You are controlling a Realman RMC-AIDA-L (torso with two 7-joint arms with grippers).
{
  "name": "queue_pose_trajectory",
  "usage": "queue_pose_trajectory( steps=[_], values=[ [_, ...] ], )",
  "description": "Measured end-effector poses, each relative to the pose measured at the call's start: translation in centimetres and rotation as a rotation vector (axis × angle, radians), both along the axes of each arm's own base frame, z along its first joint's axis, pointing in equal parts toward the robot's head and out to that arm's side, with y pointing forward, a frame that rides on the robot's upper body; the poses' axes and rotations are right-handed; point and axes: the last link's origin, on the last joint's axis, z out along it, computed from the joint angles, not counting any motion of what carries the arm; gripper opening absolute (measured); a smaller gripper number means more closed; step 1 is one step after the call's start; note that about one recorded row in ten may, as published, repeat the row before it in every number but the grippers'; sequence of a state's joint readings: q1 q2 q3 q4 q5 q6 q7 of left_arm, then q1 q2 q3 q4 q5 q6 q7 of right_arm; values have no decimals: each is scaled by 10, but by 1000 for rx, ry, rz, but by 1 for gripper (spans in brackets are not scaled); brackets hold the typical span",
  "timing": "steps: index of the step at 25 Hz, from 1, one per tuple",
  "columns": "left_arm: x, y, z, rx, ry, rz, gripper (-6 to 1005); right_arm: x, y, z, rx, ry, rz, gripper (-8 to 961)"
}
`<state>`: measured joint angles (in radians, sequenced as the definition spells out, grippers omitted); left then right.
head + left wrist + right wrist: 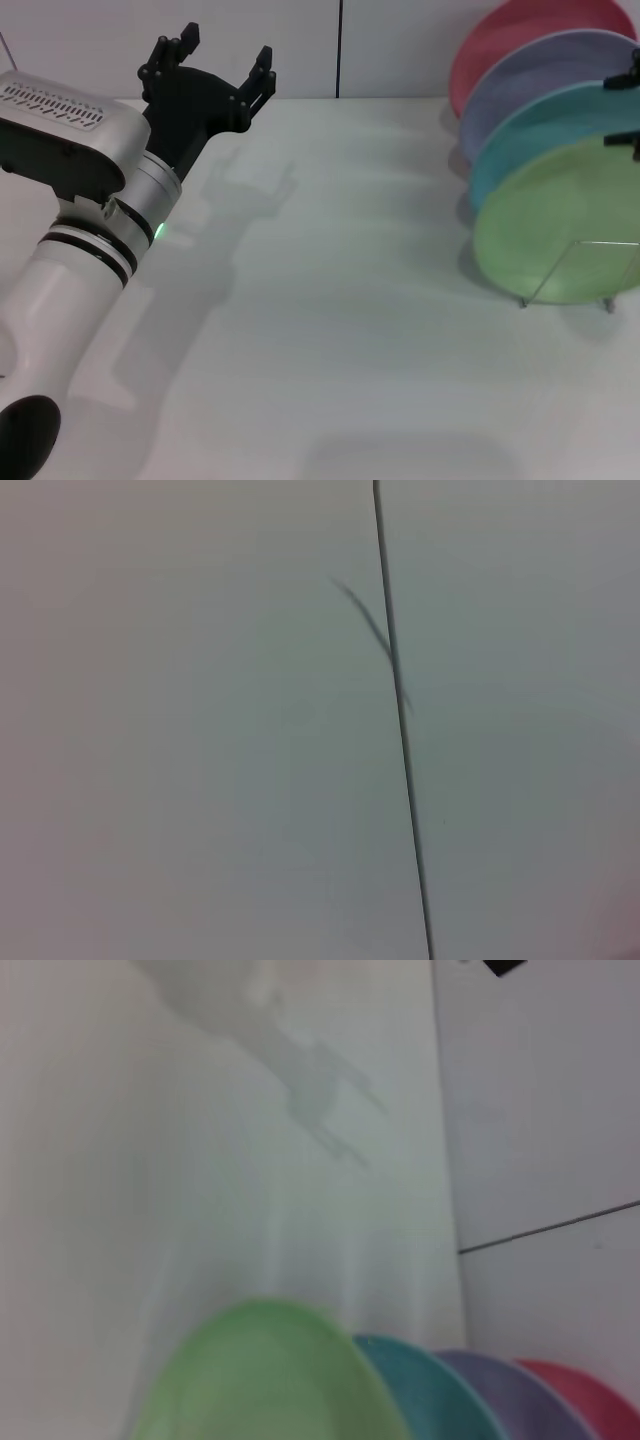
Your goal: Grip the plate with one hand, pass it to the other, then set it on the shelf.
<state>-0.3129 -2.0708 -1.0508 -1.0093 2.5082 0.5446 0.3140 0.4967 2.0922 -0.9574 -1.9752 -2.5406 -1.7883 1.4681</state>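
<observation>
Four plates (560, 225) stand in one wire rack (585, 270).

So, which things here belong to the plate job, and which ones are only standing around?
For the job:
- green plate, in the rack
- wire rack
- left gripper, jaws open, raised at the far left
- right gripper, at the right edge by the plates

Only standing around:
- teal plate
- lavender plate
- pink plate

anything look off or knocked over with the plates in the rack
Nothing stands out. The green plate leans at the front of the wire rack in line with the teal, lavender and pink plates behind it. The left gripper hangs open, far off.
</observation>
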Motion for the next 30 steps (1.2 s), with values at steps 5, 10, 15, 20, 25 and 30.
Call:
queue_pose_trajectory(
  steps=[5,10,15,20,25,30],
  values=[
    [-4,2,-1,-8,-7,10,813,-9,-11,-4,-46,94,-46,386],
    [-6,4,0,-4,-1,14,813,-41,-22,18,-10,491,57,563],
    [-9,5,3,18,-1,10,813,-14,-24,83,183,1078,208,632],
    [-20,3,11,78,-16,13,813,73,-50,110,388,1497,279,649],
    [-39,2,17,110,-53,43,813,192,-111,80,776,1759,258,666],
    [-53,2,19,122,-56,64,813,232,-140,44,992,1769,242,683]
  ],
)
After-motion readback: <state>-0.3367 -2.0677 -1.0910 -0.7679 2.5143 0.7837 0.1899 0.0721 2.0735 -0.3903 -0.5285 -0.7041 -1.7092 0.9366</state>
